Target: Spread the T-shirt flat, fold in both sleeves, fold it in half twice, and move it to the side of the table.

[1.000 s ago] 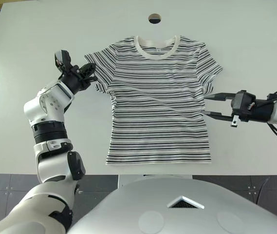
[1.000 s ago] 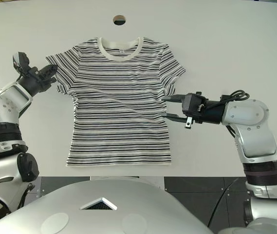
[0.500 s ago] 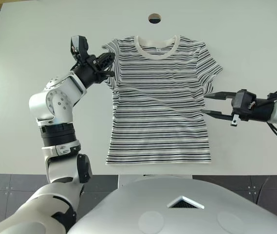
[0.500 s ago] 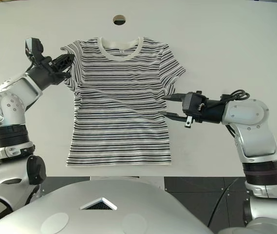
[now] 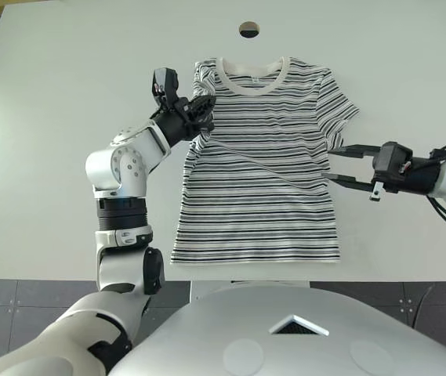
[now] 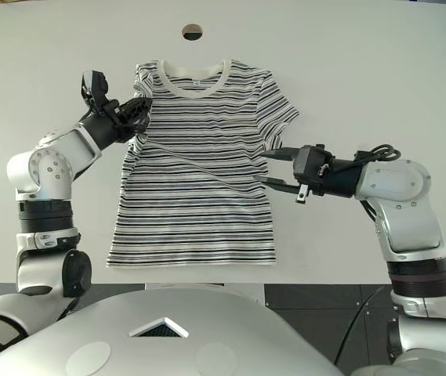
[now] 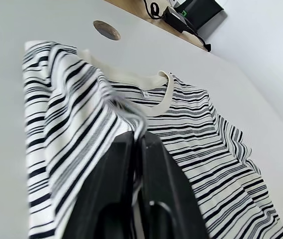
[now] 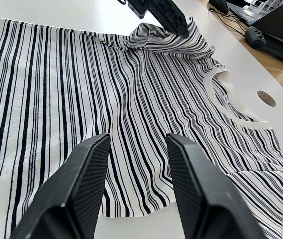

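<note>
T-shirt [image 5: 262, 180] is lying spread on the surface [image 5: 58, 94], left tool [image 5: 204, 111] pinching its sleeve [image 7: 66, 89] inward for the fold, right tool [image 5: 335, 164] hovering open by the opposite side.

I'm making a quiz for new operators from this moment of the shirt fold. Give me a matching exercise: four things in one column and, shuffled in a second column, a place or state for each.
Column 1
1. left gripper
2. right gripper
3. right sleeve
4. round hole

Column 2
A. lies spread on the table, not folded in
B. in the table beyond the collar
C. jaws shut on the left sleeve, raised over the T-shirt
D. jaws open, at the T-shirt's right edge

Pairs: 1-C, 2-D, 3-A, 4-B.
</note>
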